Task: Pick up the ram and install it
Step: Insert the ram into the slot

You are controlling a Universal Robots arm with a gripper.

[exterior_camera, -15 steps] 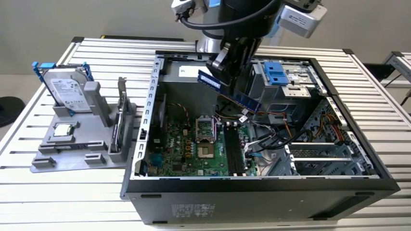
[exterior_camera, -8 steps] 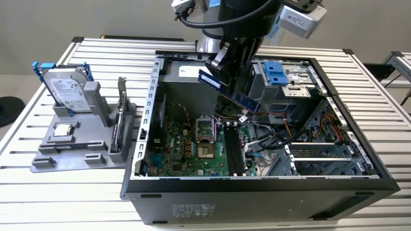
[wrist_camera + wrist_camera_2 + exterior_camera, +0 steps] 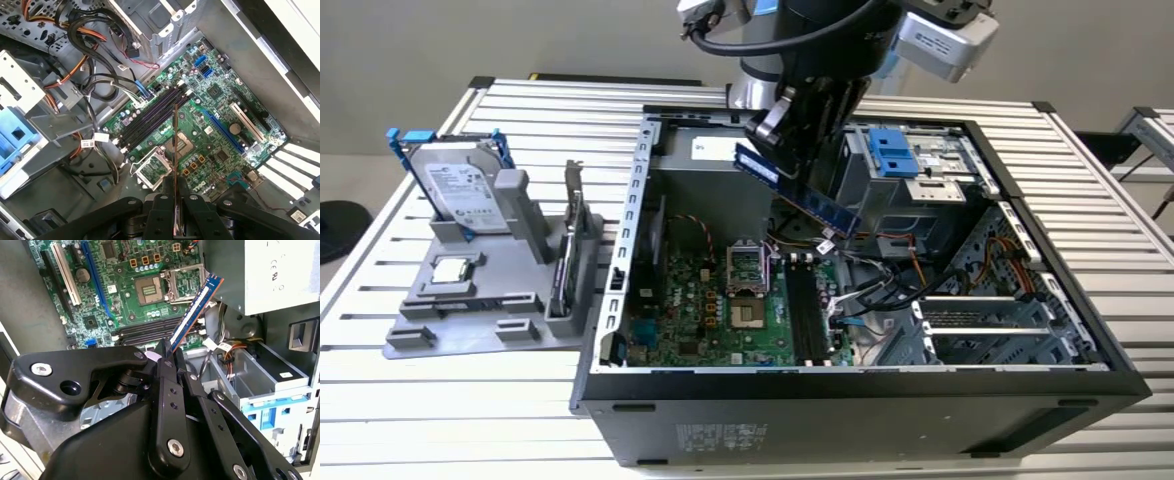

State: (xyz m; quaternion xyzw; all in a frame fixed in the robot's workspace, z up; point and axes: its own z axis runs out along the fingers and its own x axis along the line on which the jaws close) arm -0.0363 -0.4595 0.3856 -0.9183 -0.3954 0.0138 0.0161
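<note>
The ram (image 3: 803, 195) is a long, thin blue-green stick with black chips, tilted and hanging over the open computer case (image 3: 720, 400). My gripper (image 3: 781, 140) is shut on its middle. In the second wrist view the ram (image 3: 194, 310) sticks out from the black fingers (image 3: 165, 390) toward the motherboard. The first wrist view shows the ram (image 3: 175, 160) edge-on, above the processor socket (image 3: 182, 145) and short of the dark memory slots (image 3: 150, 117). Those memory slots (image 3: 807, 310) lie below the stick's lower end, apart from it.
A grey holder (image 3: 494, 320) on the slatted table, at the exterior view's left, carries a silver hard drive (image 3: 460, 185) with a blue bracket and a small square processor chip (image 3: 451, 270). Inside the case are loose cables (image 3: 887, 290), a blue drive bay (image 3: 894, 150) and metal cage walls.
</note>
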